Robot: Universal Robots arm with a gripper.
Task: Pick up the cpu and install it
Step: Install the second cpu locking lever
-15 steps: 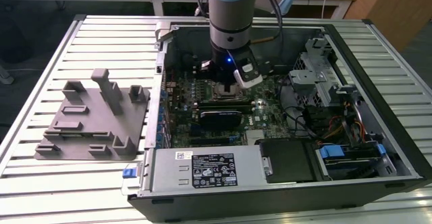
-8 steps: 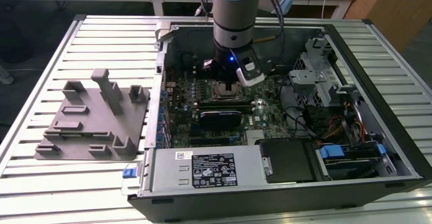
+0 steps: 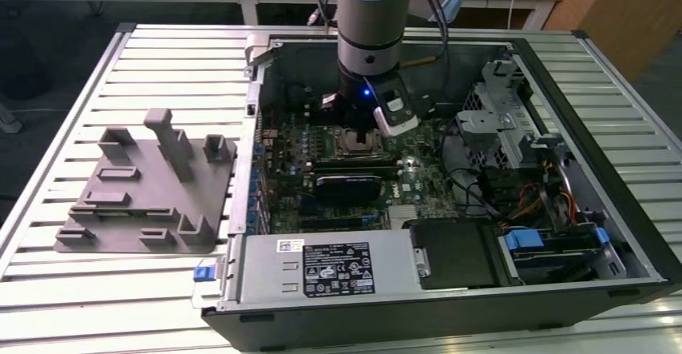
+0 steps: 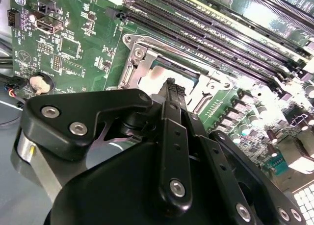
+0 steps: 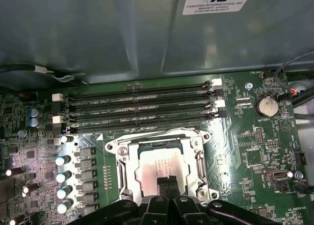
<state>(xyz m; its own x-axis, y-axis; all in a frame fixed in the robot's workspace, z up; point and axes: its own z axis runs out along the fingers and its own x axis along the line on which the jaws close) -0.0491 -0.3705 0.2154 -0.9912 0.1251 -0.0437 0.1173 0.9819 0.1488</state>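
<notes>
Near side of the PC case (image 3: 426, 306) sits the power supply (image 3: 325, 268), w/ the grey fixture block (image 3: 144, 186) on the slatted surface (image 3: 64, 306) at the exterior view's left. Further in, the claw (image 5: 168, 182) hangs right over the socket (image 5: 162, 168) on the motherboard (image 5: 245, 151), fingertips (image 4: 172, 87) pressed together, pinching nothing. The cpu (image 5: 159, 163) lies flat in the socket frame, probably already seated; RAM slots (image 5: 140, 110) run beyond.
</notes>
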